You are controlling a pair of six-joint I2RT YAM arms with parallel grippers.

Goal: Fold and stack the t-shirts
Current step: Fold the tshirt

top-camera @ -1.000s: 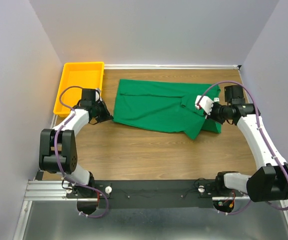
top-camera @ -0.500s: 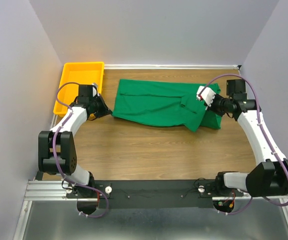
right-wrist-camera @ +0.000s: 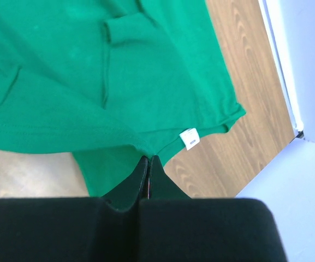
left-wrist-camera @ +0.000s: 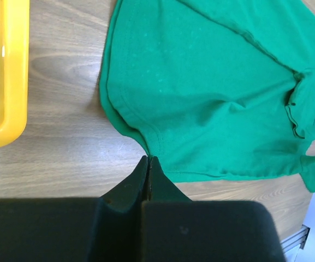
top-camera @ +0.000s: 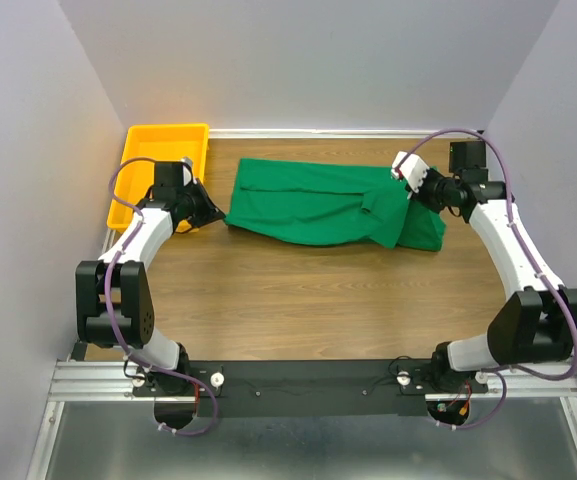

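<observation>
The green t-shirt (top-camera: 318, 203) lies folded lengthwise across the far half of the wooden table. My left gripper (top-camera: 215, 213) is shut on its left hem corner, seen in the left wrist view (left-wrist-camera: 148, 159) with the t-shirt (left-wrist-camera: 212, 93) spreading away from it. My right gripper (top-camera: 415, 192) is shut on the shirt's edge near the collar at the right end. In the right wrist view (right-wrist-camera: 149, 158) the pinched fabric (right-wrist-camera: 91, 82) hangs ahead and the small white neck label (right-wrist-camera: 189, 137) shows beside the jaws. A sleeve (top-camera: 380, 200) is folded over the body.
A yellow plastic tray (top-camera: 138, 160) stands at the far left corner, close beside my left arm; it also shows in the left wrist view (left-wrist-camera: 12, 65). Grey walls close the table on three sides. Bare wood (top-camera: 318, 290) lies between the shirt and the arm bases.
Both grippers have moved toward the far side, drawing the shirt's near edge away from the bases. The shirt now lies flatter and narrower, and the flap at the right has been pulled back.
</observation>
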